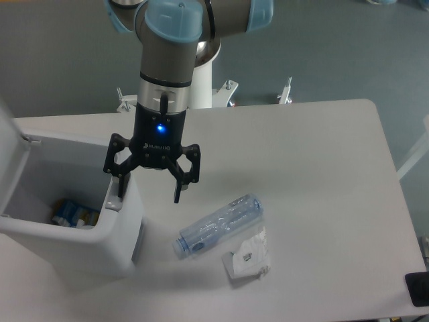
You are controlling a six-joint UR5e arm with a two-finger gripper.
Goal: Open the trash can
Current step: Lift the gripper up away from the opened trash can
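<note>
— Trash can (80, 231) first: where does it sit?

— At the left edge of the table (315, 174), towards the front-left corner. It is a boxy white bin, and its lid (12, 157) stands raised at the far left, so the inside is in view.

— Anything inside?

— Some blue and white packaging (68, 213) lies low in it; I cannot tell more than that.

— And the gripper (151, 193)?

— It hangs from the arm (164, 74) pointing down, its two fingers spread apart with nothing between them. One black finger (123, 182) is right at the bin's right-hand rim, by a small tab (112, 203) there; whether it touches, I cannot tell. The other finger hangs over bare table just beside the bin.

— What else is on the table?

— A clear plastic bottle (220, 225) lies on its side near the front edge, around the middle. A crumpled white wrapper (248, 258) lies just beside it, nearer the front edge. A dark object (417, 290) shows at the front-right corner, cut off by the frame.
</note>
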